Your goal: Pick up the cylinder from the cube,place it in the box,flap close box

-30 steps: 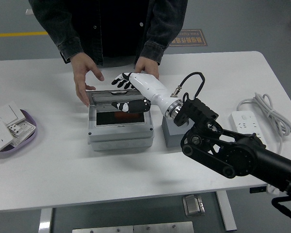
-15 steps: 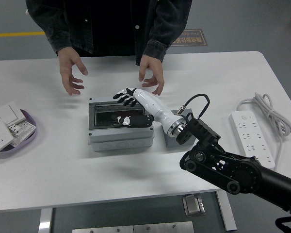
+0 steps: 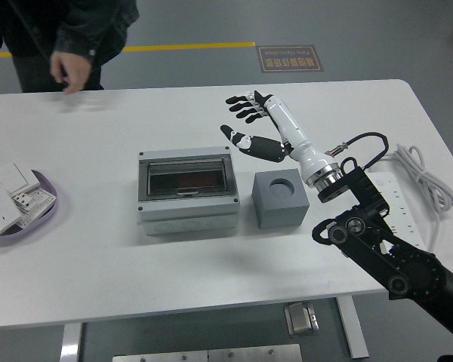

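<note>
Now the right hand [image 3: 258, 124] hangs above the table with fingers spread, grasping nothing. The box [image 3: 186, 188] lies toward 7 o'clock from the fingertips, its clear flap down flat; the cylinder is likely inside, a dim reddish shape behind the flap. The cube [image 3: 281, 198] at 5 o'clock shows an empty hole. A person's hand [image 3: 69, 69] hovers at far left.

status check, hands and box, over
Right hand open, empty, raised behind cube. Left not in view. Box flap closed. Cube socket empty. Nothing in the way.
</note>
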{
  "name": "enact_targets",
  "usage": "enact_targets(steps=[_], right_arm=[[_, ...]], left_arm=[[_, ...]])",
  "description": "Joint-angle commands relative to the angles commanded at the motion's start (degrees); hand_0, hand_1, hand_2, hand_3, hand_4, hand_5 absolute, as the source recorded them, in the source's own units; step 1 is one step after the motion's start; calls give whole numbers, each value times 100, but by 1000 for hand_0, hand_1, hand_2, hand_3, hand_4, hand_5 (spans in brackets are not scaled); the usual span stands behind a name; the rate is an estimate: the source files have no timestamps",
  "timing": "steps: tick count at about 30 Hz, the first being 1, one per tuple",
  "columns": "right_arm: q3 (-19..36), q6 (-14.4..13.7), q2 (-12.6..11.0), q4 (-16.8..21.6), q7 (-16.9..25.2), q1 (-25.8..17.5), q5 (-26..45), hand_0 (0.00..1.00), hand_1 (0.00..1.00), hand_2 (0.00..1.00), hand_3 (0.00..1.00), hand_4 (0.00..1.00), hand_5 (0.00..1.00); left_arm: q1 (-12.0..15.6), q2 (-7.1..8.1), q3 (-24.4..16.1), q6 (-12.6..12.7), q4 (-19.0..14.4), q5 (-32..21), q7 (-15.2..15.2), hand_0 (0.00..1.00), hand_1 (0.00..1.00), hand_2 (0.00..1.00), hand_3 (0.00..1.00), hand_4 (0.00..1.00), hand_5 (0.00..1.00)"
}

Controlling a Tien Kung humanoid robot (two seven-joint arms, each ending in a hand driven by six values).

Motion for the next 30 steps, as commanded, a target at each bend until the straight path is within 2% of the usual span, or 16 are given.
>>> enact_targets(steps=[5, 8, 14, 24, 30], right_arm=[[2, 64, 52, -151, 132, 6, 229, 564, 599, 635, 680, 755, 375], [-12, 69, 97, -267, 300, 9, 519, 564, 599, 635, 680, 755, 375], [-59, 2, 122, -342, 723, -105, 1073, 567, 602, 636, 677, 734, 372], [311, 32, 281, -32, 987, -612, 1213, 568, 605, 626, 664, 719, 388], [654, 122, 299, 222, 1229, -1051, 1706, 566, 610, 628, 661, 714, 388]], left_arm=[[23, -9, 267, 33, 30, -303, -91, 603, 583, 555, 587, 651, 203], [32, -14, 568, 45, 69, -610, -201, 603, 583, 555, 587, 651, 203], [43, -32, 742, 55, 93, -798, -279, 602, 582, 554, 587, 652, 203], [99, -72, 796, 75, 95, -941, -308, 602, 582, 554, 587, 653, 203], [132, -68, 677, 74, 89, -848, -279, 602, 582, 554, 587, 654, 203]])
